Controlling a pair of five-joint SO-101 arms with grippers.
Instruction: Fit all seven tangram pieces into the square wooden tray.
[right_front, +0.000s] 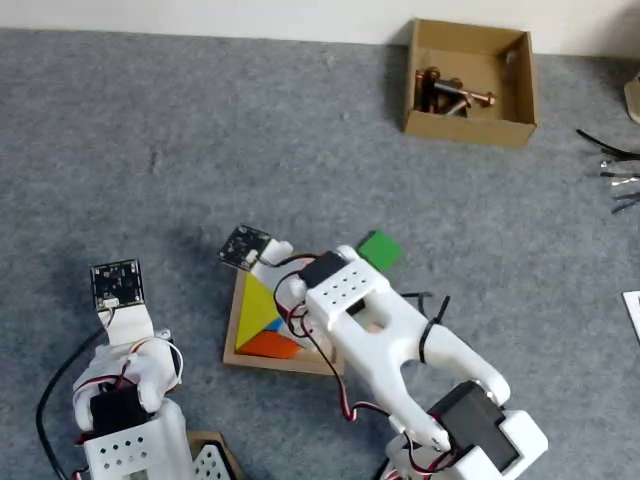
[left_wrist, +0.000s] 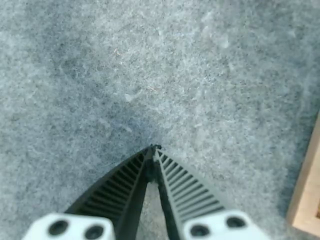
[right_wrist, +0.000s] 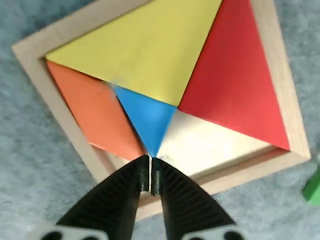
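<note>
While the left pincer (left_wrist: 152, 148) and right pincer (right_wrist: 150, 160) are both closed and empty, the square wooden tray (right_wrist: 278, 65) holds a yellow triangle (right_wrist: 145, 50), red triangle (right_wrist: 235, 80), blue triangle (right_wrist: 147, 117) and orange parallelogram (right_wrist: 95, 110).

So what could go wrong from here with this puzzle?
The right gripper, shut, sits at the tip of the blue piece: a nudge could shift it or the orange piece. A push could also slide the tray on the carpet. The green piece lies outside the tray.
</note>
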